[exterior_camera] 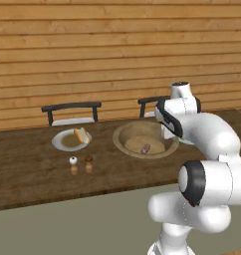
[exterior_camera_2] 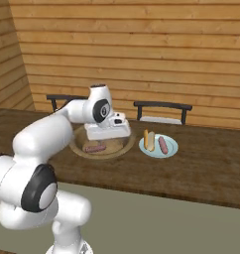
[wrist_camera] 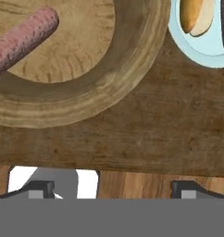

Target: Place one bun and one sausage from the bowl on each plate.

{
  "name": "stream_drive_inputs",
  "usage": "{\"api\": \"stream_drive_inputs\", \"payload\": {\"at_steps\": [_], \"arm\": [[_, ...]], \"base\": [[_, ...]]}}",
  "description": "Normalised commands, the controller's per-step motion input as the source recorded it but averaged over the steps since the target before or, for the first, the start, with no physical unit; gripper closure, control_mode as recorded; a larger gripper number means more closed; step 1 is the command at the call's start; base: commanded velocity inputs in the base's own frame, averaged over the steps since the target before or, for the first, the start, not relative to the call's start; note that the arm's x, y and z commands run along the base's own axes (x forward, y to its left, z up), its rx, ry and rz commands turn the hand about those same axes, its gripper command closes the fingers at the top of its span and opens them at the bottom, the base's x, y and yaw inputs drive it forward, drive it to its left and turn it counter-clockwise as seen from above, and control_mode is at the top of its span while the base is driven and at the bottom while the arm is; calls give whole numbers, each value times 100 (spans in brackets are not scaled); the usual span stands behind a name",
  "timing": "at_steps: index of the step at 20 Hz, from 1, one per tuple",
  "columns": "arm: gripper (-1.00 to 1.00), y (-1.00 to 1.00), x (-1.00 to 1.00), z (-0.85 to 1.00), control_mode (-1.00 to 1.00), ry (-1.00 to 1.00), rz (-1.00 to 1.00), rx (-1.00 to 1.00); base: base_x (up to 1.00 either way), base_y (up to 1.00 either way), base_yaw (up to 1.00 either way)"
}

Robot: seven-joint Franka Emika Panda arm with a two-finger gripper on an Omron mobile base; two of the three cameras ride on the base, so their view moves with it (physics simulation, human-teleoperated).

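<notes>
Centrally, the wide tan wooden bowl (exterior_camera: 146, 141) rests on the dark wooden tabletop (exterior_camera: 33, 169) and holds a pink sausage (wrist_camera: 21, 39). Right of the bowl, a pale blue plate (exterior_camera_2: 158, 147) carries a bun (exterior_camera_2: 150, 140) and a sausage (exterior_camera_2: 163, 145). Above the bowl's near rim, the end effector (wrist_camera: 112, 190) stands wide open, holding nothing.

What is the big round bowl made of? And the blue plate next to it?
The bowl looks like wood: tan, matte, with grain rings on its thick rim. The plate looks like glazed ceramic or plastic, since it's smooth, pale blue and plain. Everything is rendered, so that's only a guess.
</notes>
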Motion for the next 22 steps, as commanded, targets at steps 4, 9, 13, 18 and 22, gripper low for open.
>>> {"api": "stream_drive_inputs", "payload": {"at_steps": [4,9,13,18,22], "arm": [[-100,90,-7,-6,-100,-7,0,43],[-100,100,1,19,-100,10,0,4],[-100,94,25,-7,-100,14,0,0],[-100,12,81,-65,-100,3,0,0],[-100,0,91,-63,-100,2,0,0]], "base": [[0,0,0],[0,0,0],[0,0,0],[0,0,0],[0,0,0]]}}
